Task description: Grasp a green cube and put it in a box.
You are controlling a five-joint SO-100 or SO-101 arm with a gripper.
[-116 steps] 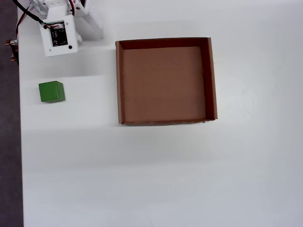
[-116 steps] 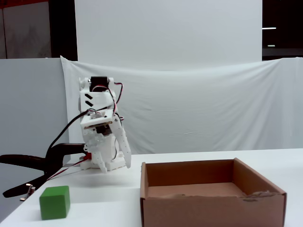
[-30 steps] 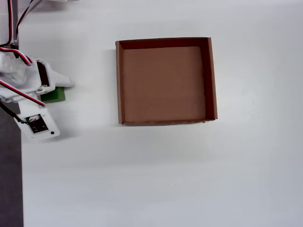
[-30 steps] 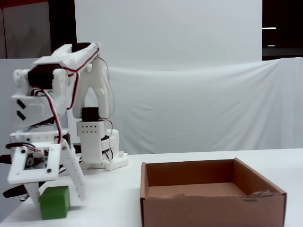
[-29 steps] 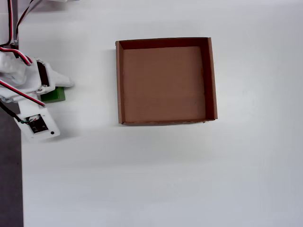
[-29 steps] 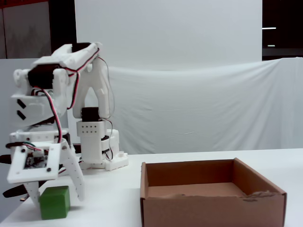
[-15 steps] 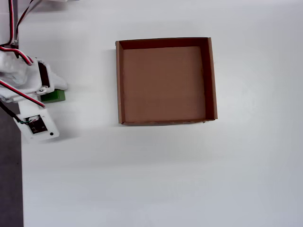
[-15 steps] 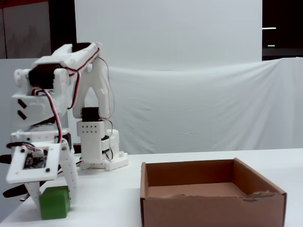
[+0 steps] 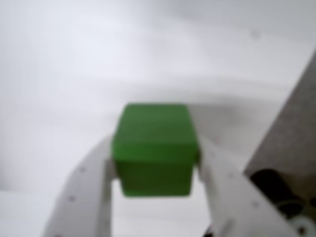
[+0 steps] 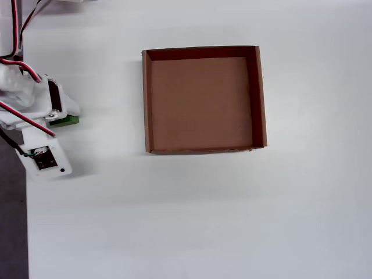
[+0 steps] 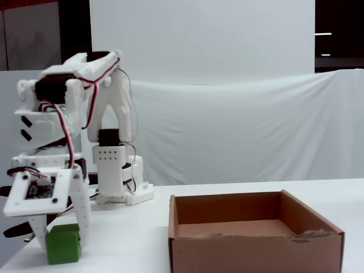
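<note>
Wrist view: green cube [image 9: 154,149] now squeezed between my fingers [image 9: 88,190], narrower than half second ago. Cube on bench [image 10: 203,221] by left edge, well apart from box [image 10: 146,104]. Lift due next.

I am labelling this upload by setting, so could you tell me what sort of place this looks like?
Probably a hobby or lab recording bench: a plain white table, a white cloth backdrop hung behind it, and a small printed arm with bare wires.

Matte green cube [image 9: 154,148], brown cardboard box [image 10: 260,99], seemingly smooth white plastic hand [image 9: 155,173]
</note>
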